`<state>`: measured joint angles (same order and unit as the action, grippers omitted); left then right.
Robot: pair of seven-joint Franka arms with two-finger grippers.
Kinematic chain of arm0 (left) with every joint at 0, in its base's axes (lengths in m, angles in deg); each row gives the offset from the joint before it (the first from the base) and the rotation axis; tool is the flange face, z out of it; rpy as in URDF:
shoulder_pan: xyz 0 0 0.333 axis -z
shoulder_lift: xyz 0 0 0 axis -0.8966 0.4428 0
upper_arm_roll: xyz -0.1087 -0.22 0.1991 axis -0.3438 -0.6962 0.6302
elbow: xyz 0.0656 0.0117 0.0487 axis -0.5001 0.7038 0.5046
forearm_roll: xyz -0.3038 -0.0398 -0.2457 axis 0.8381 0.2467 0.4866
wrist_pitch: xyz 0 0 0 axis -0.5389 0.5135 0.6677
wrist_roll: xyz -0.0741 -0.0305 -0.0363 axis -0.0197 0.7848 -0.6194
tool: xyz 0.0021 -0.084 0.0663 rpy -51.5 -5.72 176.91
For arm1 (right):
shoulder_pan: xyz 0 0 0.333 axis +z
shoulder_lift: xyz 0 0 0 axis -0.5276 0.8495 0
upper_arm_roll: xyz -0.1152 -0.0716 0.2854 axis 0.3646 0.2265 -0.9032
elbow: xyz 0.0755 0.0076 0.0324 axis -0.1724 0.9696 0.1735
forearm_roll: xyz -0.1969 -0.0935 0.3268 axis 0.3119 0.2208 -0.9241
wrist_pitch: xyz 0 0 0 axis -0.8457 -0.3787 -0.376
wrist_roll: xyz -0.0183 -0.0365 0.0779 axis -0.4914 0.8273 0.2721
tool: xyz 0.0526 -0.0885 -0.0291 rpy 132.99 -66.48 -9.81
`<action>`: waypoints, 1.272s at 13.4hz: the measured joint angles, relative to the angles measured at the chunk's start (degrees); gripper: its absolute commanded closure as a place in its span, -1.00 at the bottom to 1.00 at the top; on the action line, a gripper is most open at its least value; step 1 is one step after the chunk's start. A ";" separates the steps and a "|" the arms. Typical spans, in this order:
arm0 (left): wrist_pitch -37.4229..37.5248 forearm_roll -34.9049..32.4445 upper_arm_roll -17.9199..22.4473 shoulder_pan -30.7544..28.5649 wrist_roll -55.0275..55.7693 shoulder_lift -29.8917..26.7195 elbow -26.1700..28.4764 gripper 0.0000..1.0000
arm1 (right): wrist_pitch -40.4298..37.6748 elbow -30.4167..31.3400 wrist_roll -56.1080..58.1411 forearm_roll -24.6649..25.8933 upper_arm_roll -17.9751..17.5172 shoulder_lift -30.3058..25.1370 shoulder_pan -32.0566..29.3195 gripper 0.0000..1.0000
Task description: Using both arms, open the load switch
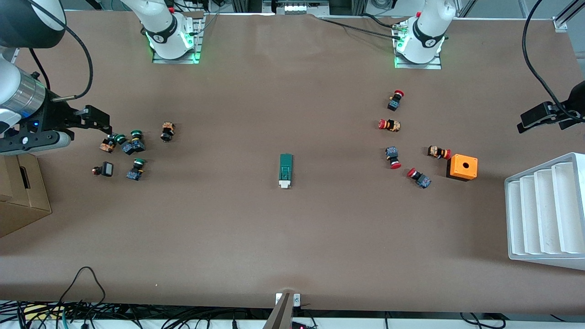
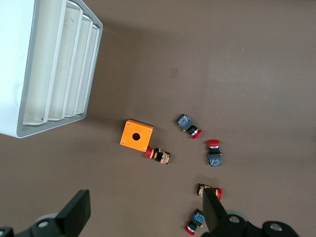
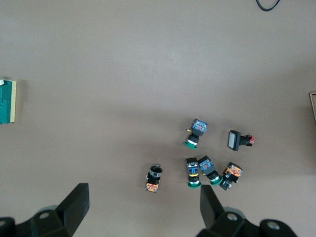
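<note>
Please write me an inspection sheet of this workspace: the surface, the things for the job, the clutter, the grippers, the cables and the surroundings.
Surface: brown table, no spills seen.
Job's things: load switch lies flat mid-table, white tab end nearer the front camera; untouched.
Clutter: green-capped buttons toward the right arm's end; red-capped buttons and orange box toward the left arm's end.
Grippers: right gripper open, empty, over the green-capped buttons; left gripper open, empty, over the red-capped buttons.
Cables: black cables hang along the table's front edge.
Surroundings: white tray at the left arm's end, cardboard box at the right arm's end.
</note>
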<state>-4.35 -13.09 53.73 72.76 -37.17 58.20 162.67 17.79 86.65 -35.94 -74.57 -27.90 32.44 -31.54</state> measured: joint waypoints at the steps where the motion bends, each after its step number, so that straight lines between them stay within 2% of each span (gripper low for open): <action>1: 0.00 0.00 -0.01 0.01 0.00 0.00 0.01 -1.00 | 0.00 0.00 0.00 0.00 0.00 0.00 0.00 -0.98; 7: 0.00 0.00 -0.02 0.01 0.00 0.00 0.03 -1.00 | 0.01 0.00 0.62 0.31 0.11 0.00 -0.05 -0.98; 11: 0.00 0.00 -0.86 0.04 0.19 0.00 0.06 -1.00 | -0.02 0.00 1.18 2.73 0.05 0.04 0.24 -0.98; 13: 0.00 0.05 -2.64 0.08 0.84 0.00 0.08 -1.00 | -0.03 0.00 1.47 2.74 0.05 0.05 0.37 -0.98; 17: -0.85 0.10 -9.16 0.35 8.07 0.00 0.14 -1.00 | 0.04 0.00 1.76 2.65 0.06 0.05 0.40 -0.98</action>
<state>-5.20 -12.98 44.56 73.11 -29.10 58.20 162.80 17.83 86.65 -34.18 -71.92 -27.84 32.49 -31.14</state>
